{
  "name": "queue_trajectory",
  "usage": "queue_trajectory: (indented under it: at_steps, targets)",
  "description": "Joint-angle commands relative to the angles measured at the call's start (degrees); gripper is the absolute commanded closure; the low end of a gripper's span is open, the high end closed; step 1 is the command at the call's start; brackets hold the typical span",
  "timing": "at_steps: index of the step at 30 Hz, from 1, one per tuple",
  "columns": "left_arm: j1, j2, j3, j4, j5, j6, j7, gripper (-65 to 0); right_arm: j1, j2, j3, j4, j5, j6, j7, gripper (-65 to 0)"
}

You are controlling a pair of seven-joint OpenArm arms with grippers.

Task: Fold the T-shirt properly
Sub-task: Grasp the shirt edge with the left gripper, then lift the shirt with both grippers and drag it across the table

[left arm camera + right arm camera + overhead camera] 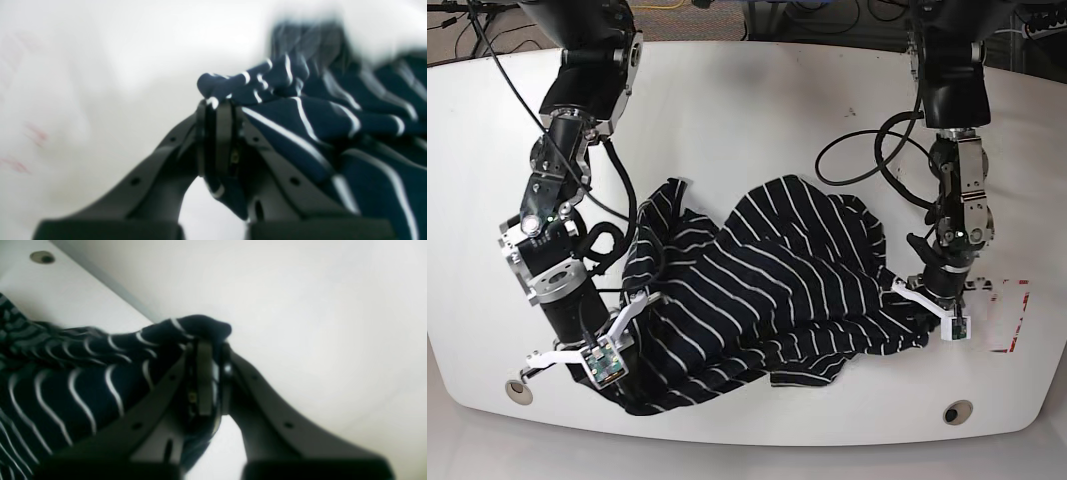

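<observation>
Both dark plastic grippers are clamped on bunched cloth: the right gripper point(208, 373) pinches the near lower edge and the left gripper point(217, 133) an edge at the other end. Between them the large soft black T-shirt with thin white stripes point(767, 290) lies crumpled on the white table point(747, 90). It looks light and limp, so hems or shoulder seams seem the best holds.

1. One T-shirt point(767, 290), dark with thin white stripes.
2. Two robot arms, each ending in one hand: left hand point(924, 300), right hand point(617, 335).
3. One white bench point(747, 90).
4. Two round holes near the bench's front edge.
</observation>
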State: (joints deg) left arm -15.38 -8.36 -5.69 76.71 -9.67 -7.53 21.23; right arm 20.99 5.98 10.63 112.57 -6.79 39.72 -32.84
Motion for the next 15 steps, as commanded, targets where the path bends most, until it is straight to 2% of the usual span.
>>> queue_trajectory:
  at_steps: [1,9,15]
  targets:
    - [-1.37,-1.53,-0.50,4.13,-0.48,-0.25,0.44,0.0,3.23,1.01,0.49,-0.88,0.33,-0.56,1.24,-0.2]
    - [-4.62,-2.41,-5.69,13.45,-0.66,-0.25,7.21,0.0,9.73,3.21,0.58,-6.42,0.41,-0.56,1.24,-0.2]
    - [-10.43,-2.58,-9.30,19.95,-0.66,-0.25,12.66,0.0,15.80,3.38,0.31,-9.23,0.24,-0.38,1.24,-0.2]
